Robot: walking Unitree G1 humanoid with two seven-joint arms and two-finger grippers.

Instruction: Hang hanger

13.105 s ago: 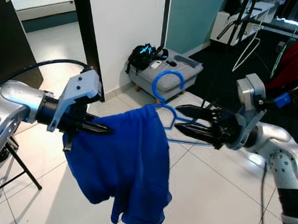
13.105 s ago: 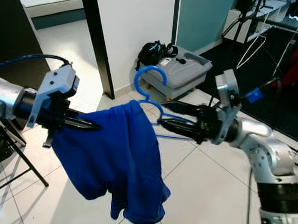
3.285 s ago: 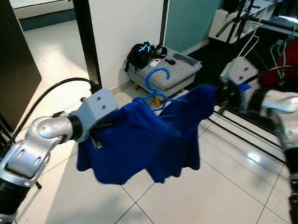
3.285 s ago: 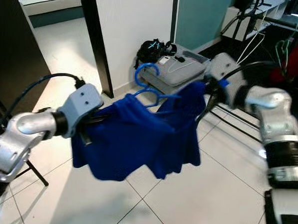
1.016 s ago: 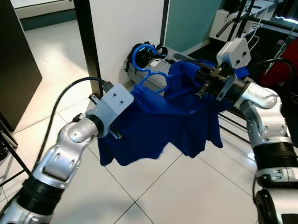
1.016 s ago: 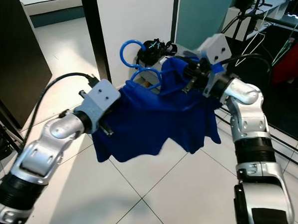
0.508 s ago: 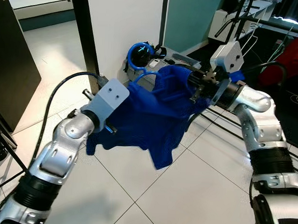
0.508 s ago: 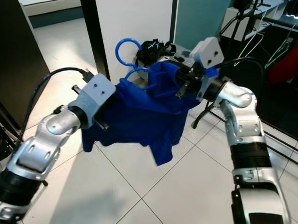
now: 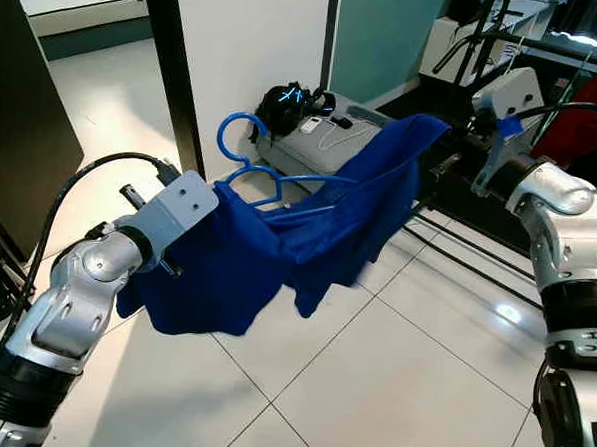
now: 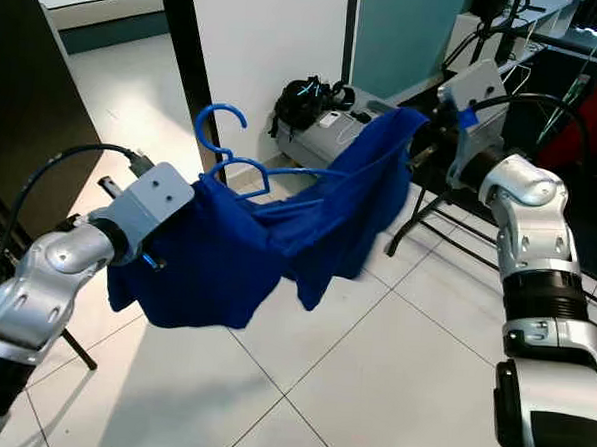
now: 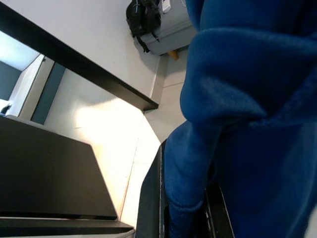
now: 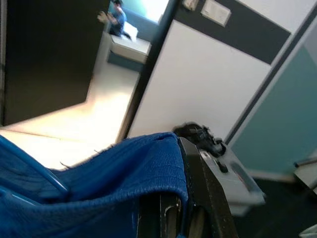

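Note:
A blue plastic hanger (image 9: pixel 243 171) rides in mid-air, its hook (image 9: pixel 235 130) up and its bar running toward the right. A blue garment (image 9: pixel 277 247) is draped over it and stretched between my two arms. My left gripper (image 11: pixel 183 218) is shut on the garment's left end, with cloth bunched between its black fingers (image 11: pixel 148 208). My right gripper (image 12: pixel 176 213) is shut on the garment's upper right corner (image 9: pixel 424 130), high on the right. The cloth hides both grippers' fingertips in the head views.
A grey padded stool with a black bag (image 9: pixel 288 105) sits on the floor by the white wall. A black door frame (image 9: pixel 171 77) stands left of it. A clothes rack (image 9: pixel 488 43) with a red garment (image 9: pixel 595 109) is at the right. A person (image 12: pixel 117 17) is far off.
My right arm has swung out to the right, pulling the bunched garment open along the hanger. The hanger's hook has shifted left and lower. My left arm has dropped slightly.

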